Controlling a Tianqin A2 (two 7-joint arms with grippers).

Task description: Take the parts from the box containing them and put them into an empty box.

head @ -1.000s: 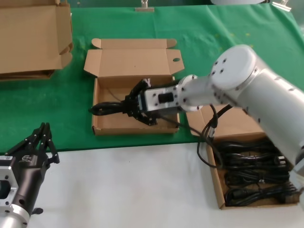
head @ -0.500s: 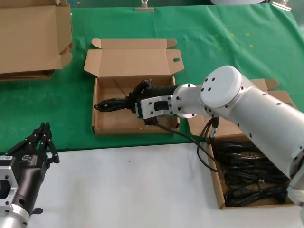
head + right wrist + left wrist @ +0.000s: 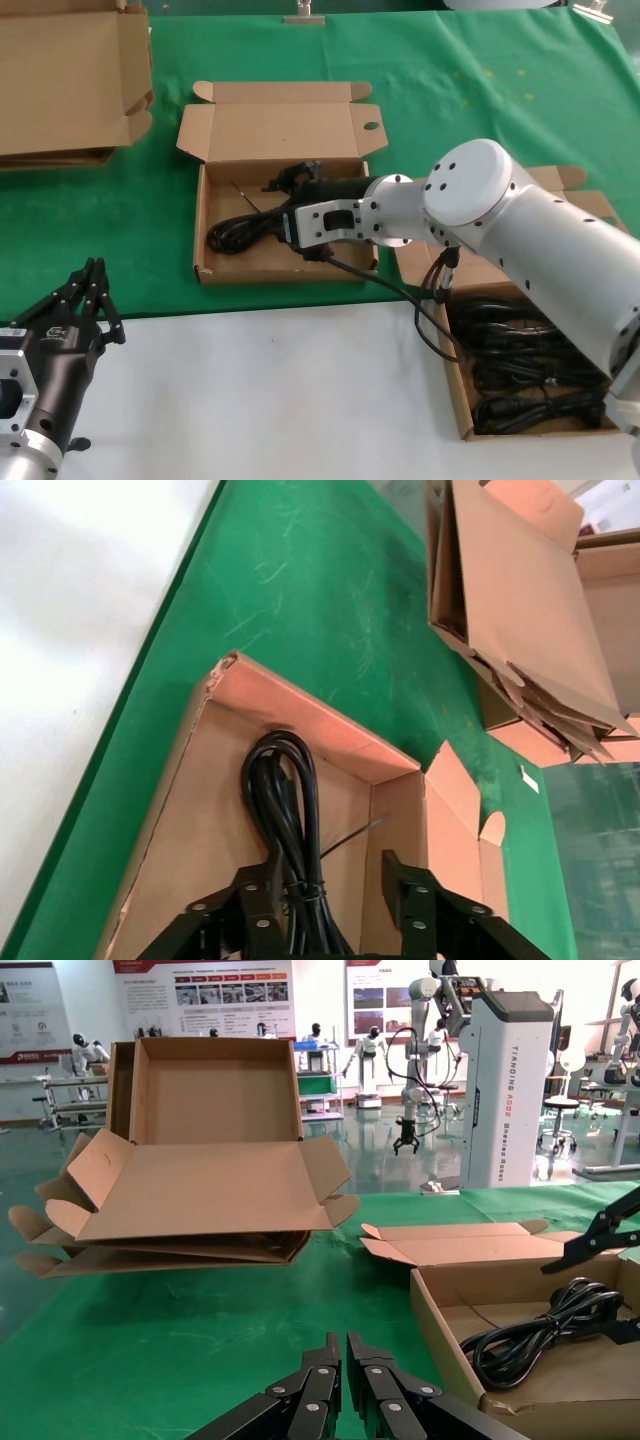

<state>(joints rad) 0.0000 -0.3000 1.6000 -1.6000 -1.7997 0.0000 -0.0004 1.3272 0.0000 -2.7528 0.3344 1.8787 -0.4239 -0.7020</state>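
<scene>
- the bench (image 3: pixel 250 390) carried a green cloth (image 3: pixel 480 90) over its far part and a bare white strip along the near edge.
- a pile of larger cardboard pieces (image 3: pixel 65 85) lay at the far left corner of the bench, well apart from both boxes.
- the right arm (image 3: pixel 520 230) reached across from the right side toward the middle of the bench, over the right wall of the open box there.
- the empty box (image 3: pixel 215 262) sat on the green cloth near the bench's middle, lid folded back toward the far edge, and it now held one cable bundle.
- the box containing them (image 3: pixel 458 395) sat at the near right corner, partly under the right arm, with several black parts (image 3: pixel 530 375) packed inside.
- the left gripper (image 3: pixel 85 300) rested at the near left corner over the white strip, fingers (image 3: pixel 345 1385) closed together with nothing between them.
- the right gripper (image 3: pixel 290 190) hung inside the middle box, fingers (image 3: pixel 405 890) spread apart on either side of the bundle, not clamping it.
- the cable bundle (image 3: pixel 240 230) lay on the floor of the middle box, its loop toward the left wall, its other end between the right gripper's spread fingers.
</scene>
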